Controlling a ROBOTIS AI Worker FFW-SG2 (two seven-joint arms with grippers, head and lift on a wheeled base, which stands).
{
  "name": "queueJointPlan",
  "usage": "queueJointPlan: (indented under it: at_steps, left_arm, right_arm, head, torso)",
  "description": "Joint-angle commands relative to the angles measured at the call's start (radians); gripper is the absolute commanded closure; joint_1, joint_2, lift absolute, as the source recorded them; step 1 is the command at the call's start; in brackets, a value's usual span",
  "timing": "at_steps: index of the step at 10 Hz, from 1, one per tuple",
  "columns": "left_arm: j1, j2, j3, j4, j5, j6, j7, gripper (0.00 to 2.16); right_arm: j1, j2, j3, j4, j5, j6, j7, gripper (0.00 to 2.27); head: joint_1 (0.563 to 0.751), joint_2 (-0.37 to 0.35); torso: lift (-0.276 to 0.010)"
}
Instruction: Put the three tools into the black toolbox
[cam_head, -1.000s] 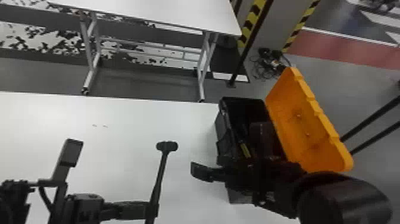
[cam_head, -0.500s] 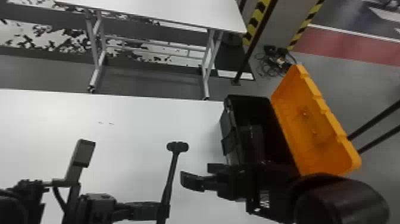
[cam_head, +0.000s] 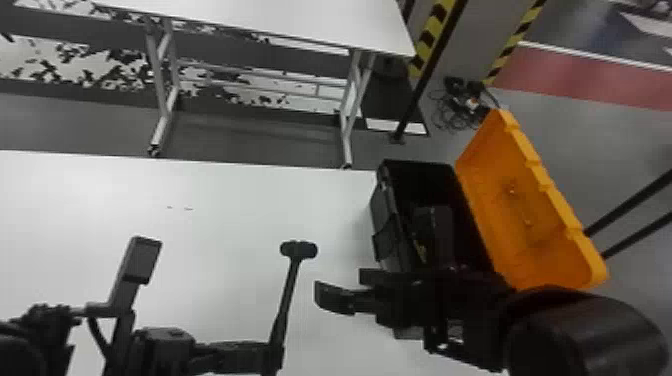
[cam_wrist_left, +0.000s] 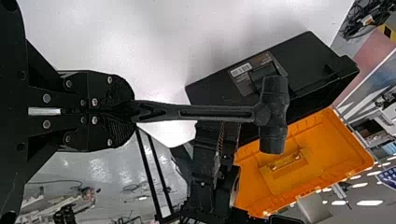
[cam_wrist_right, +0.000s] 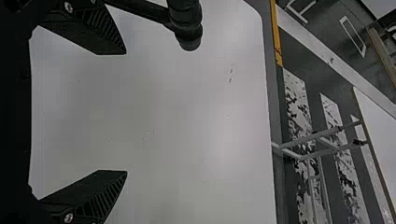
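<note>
Hammer (cam_head: 298, 250): pinched by the handle in the left pincer (cam_head: 265, 350), held over the white counter (cam_head: 225, 220), head sticking out well past the fingertips and pointing away from the robot in the head view. Left pincer: closed tight around the handle, per left wrist view. Right pincer (cam_head: 345, 286): spread wide, per right wrist view; just beside the hammer, apart from it, on the toolbox side. Right arm (cam_head: 575, 330): seen across the near end of the toolbox in the head view. Black toolbox (cam_head: 384, 235): on the right part of the counter, open, orange lid (cam_head: 530, 210) tipped back to the right. Inside: dark contents with a yellow bit (cam_head: 421, 251), too murky to name. Behind: second white table (cam_head: 300, 25), cables (cam_head: 462, 105) on the floor.
</note>
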Motion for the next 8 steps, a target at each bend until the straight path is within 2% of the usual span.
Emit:
queueJointPlan:
  at_steps: [1, 4, 6, 8]
  left_arm:
    - [0.006, 0.003, 0.008, -0.001, 0.000, -0.002, 0.000, 2.14]
    - [0.005, 0.000, 0.005, 0.005, -0.011, -0.006, 0.002, 2.14]
    - [0.005, -0.002, 0.000, 0.008, -0.014, -0.006, 0.002, 2.14]
    - [0.009, -0.002, -0.002, 0.006, -0.020, -0.006, 0.002, 2.14]
  right_arm:
    - [-0.005, -0.017, -0.024, -0.001, -0.013, 0.010, 0.000, 0.09]
    - [-0.002, 0.008, -0.036, -0.036, -0.090, 0.111, 0.000, 0.09]
    - [-0.015, 0.015, -0.091, -0.058, -0.208, 0.209, -0.002, 0.08]
    - [-0.018, 0.020, -0.108, -0.076, -0.265, 0.252, 0.002, 0.08]
  head:
    - [0.695, -0.261]
    - [0.695, -0.267]
    - [0.695, -0.244]
    - [0.695, -0.238]
  torso:
    - [-0.051]
    - [-0.051]
    - [-0.051]
    - [-0.051]
